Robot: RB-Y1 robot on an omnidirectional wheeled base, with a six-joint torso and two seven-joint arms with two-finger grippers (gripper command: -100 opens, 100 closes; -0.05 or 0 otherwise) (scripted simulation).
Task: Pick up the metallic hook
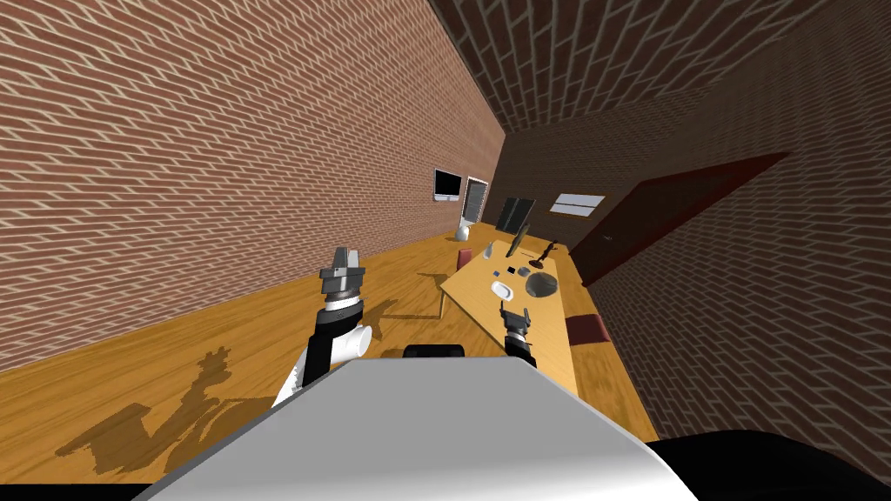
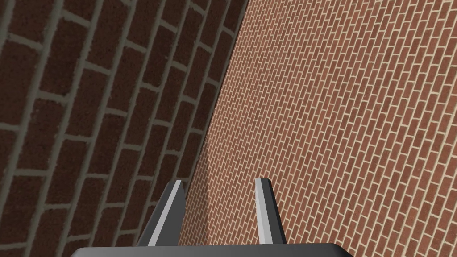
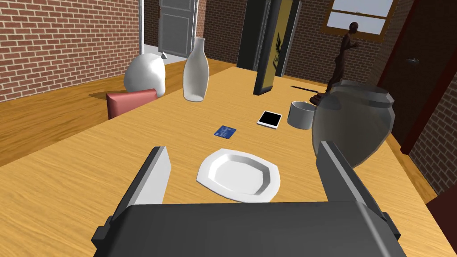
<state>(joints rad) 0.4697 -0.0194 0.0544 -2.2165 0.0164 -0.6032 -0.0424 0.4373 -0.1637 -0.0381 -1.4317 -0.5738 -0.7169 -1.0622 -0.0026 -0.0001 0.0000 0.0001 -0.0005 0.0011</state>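
Note:
My right gripper hovers open over the near end of a wooden table, just above a white plate. In the head view that right gripper sits at the table's near edge. A thin dark piece lies far down the table by a dark statuette; I cannot tell what it is. My left gripper is raised over the floor to the left of the table. Its fingers stand a little apart with nothing between them.
On the table are a grey jar close to my right finger, a grey cup, a black tablet, a blue card, a pale bottle and a tall dark panel. Red chairs flank it.

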